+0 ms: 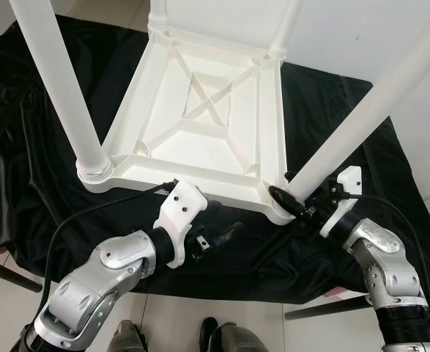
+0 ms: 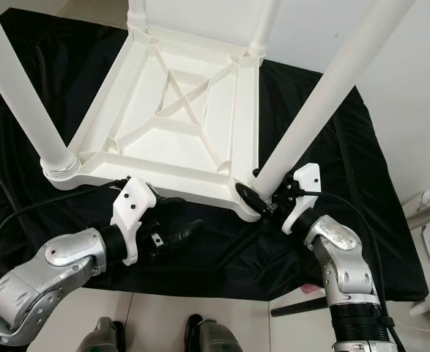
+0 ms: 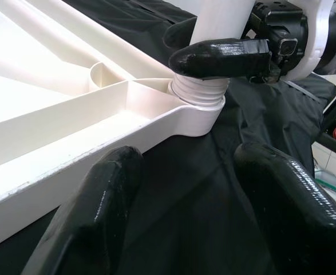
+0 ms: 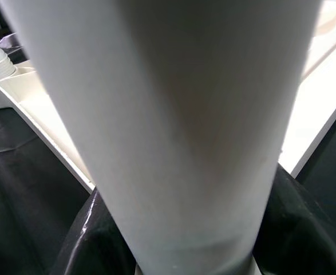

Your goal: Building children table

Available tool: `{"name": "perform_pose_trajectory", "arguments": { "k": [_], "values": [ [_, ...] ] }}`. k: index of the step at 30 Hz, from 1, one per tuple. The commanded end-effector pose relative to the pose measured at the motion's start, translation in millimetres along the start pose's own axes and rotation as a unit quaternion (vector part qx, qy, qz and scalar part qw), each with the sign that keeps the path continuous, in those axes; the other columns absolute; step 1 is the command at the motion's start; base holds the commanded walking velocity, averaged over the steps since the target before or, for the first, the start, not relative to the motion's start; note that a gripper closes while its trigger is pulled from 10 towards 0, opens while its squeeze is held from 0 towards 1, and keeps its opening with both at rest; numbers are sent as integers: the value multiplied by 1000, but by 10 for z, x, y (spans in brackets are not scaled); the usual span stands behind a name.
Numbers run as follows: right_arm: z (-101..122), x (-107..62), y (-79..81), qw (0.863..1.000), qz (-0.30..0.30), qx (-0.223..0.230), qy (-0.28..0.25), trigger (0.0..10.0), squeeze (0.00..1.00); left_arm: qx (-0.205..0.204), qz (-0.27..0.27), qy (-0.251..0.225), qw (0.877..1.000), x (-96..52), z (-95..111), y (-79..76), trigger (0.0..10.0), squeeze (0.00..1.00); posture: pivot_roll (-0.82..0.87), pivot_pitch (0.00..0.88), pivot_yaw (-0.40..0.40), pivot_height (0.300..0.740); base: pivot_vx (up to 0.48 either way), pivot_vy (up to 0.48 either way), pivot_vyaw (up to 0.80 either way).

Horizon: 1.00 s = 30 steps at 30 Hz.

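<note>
Though seemingly unlabelled, table (image 1: 200, 139) leg (image 1: 346, 132) in right gripper (image 1: 291, 199).

Head views: bright, even, sharp. Soft sheen on black cloth (image 1: 24, 154) folds. Wide-angle bowing of the table legs (image 1: 57, 81) toward the frame edges. Left wrist view: glossy highlights on near fingers (image 3: 99, 200), slightly soft. Right wrist view: leg close-up blurred, shaded.

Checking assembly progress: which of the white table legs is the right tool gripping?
The white plastic leg at the near right corner of the upturned white tabletop; the right tool clamps its base.
</note>
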State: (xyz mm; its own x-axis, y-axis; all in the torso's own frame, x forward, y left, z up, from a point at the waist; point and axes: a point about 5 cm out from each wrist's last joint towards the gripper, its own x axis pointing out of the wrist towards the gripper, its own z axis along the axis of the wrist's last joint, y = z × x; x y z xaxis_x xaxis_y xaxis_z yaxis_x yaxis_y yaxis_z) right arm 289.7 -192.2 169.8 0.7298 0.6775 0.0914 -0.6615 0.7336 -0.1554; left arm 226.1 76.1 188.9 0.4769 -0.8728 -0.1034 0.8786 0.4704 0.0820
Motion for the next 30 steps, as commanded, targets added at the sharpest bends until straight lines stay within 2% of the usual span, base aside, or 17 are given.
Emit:
{"name": "perform_pose_trajectory", "arguments": {
  "k": [1,8,12,15,19,21,22,23,25,26,27,29,30],
  "values": [
    [-58,-40,15,1000,11,7,9,0,0,-4,-24,6,1000,12,-31,-57,10000,0,99,169,-127,740,0,0,0],
    [-78,-91,-22,1000,-25,10,5,0,0,-4,-27,8,1000,11,-36,-62,10000,0,93,171,-129,740,0,0,0],
    [-121,-110,-23,996,-86,11,12,0,0,-5,-28,9,1000,9,-43,-73,10000,0,93,173,-135,740,0,0,0],
    [-139,-111,-11,995,-100,9,16,0,0,-5,-27,9,1000,8,-45,-79,10000,0,95,174,-142,740,0,0,0],
    [-179,-51,206,985,-162,56,14,0,0,-9,-24,9,1000,-1,-53,-102,10000,0,99,182,-151,740,0,0,0],
    [-179,-51,206,985,-162,56,14,0,0,-9,-24,9,1000,-1,-53,-102,10000,0,99,182,-151,740,0,0,0],
    [-192,-34,278,979,-194,66,17,0,0,-11,-24,9,1000,-3,-58,-111,10000,0,98,185,-153,740,0,0,0],
    [-192,-34,278,979,-194,66,17,0,0,-11,-24,9,1000,-3,-58,-111,10000,0,98,185,-153,740,0,0,0],
    [-215,-19,354,968,-241,73,26,0,0,-13,-24,9,1000,-4,-64,-121,10000,0,98,185,-153,740,0,0,0],
    [-215,-19,354,968,-241,73,26,0,0,-13,-24,9,1000,-4,-64,-121,10000,0,98,185,-153,740,0,0,0],
    [-225,6,404,958,-276,73,28,0,0,-14,-24,10,1000,-2,-68,-123,10000,0,93,191,-159,740,0,0,0],
    [-225,6,404,958,-276,73,28,0,0,-14,-24,10,1000,-2,-68,-123,10000,0,93,191,-159,740,0,0,0],
    [-234,33,446,949,-306,75,31,0,0,-15,-24,9,1000,2,-69,-126,10000,0,92,192,-162,740,0,0,0]
  ]
}}
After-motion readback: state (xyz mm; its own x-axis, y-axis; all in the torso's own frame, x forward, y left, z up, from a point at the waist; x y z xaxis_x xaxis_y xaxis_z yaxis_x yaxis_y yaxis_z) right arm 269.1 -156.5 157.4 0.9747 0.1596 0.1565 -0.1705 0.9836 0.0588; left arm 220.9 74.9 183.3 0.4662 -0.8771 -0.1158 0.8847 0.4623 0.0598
